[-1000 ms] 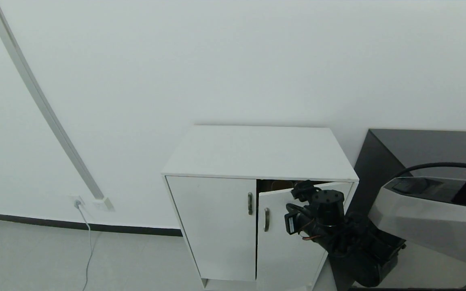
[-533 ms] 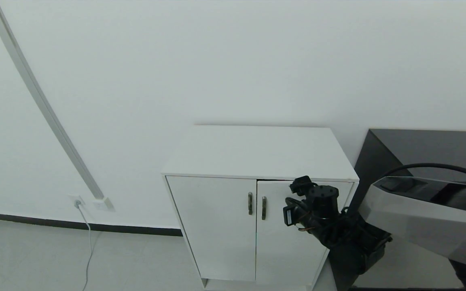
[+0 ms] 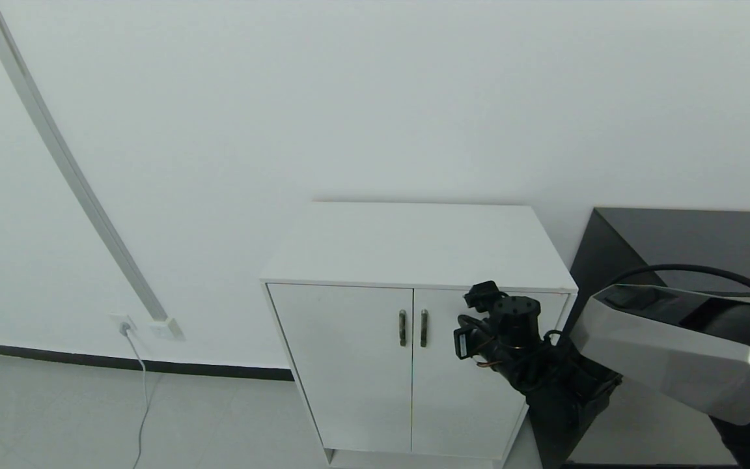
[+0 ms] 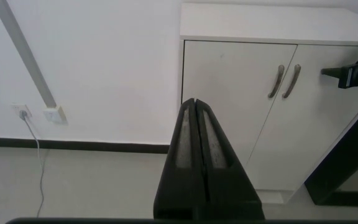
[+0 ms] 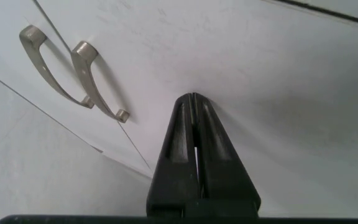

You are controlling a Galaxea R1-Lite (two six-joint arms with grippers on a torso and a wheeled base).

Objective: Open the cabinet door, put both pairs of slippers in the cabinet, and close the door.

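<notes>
Both doors of the cabinet (image 3: 414,244) sit flush, with the handles (image 3: 402,327) side by side. Our right gripper (image 5: 194,97), jaws pressed together, touches the right door (image 3: 466,378) with its tip. Our left gripper (image 4: 195,102), jaws likewise pressed together on nothing, hangs well back from the cabinet. The slippers are probably inside, behind the doors. We judge the task all but done, with only the arm to draw away.
</notes>
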